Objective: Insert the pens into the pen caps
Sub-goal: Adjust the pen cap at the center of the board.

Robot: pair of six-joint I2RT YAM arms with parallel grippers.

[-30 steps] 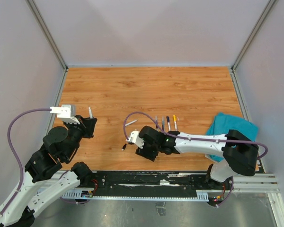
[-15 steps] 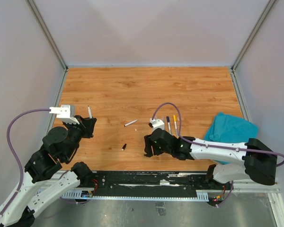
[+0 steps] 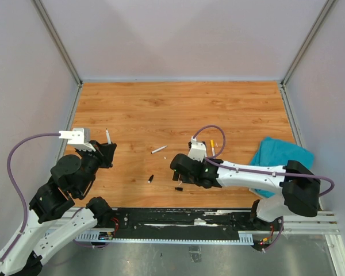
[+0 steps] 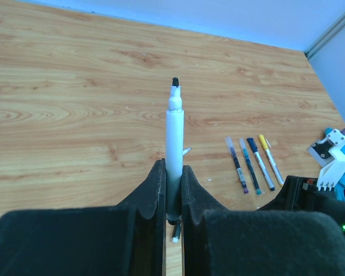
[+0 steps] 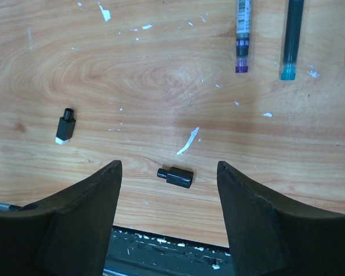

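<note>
Left tool (image 4: 172, 172) clamped on white pen (image 4: 174, 138), nib toward 12 o'clock. Right tool (image 5: 168, 169) spread wide above black cap (image 5: 176, 176) lying on surface (image 5: 161, 69); second cap (image 5: 65, 125) at 10 o'clock.

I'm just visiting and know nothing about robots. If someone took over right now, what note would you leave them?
Left tool: shut on a white pen, bare tip up.
Right tool: open above a black cap on the table; a second cap lies apart.
Four pens lie in a row; one more pen lies alone.
Done: held pen not yet capped; the row's state is unclear.
Left: grasp a cap, fit it on the held pen, then the rest.
</note>
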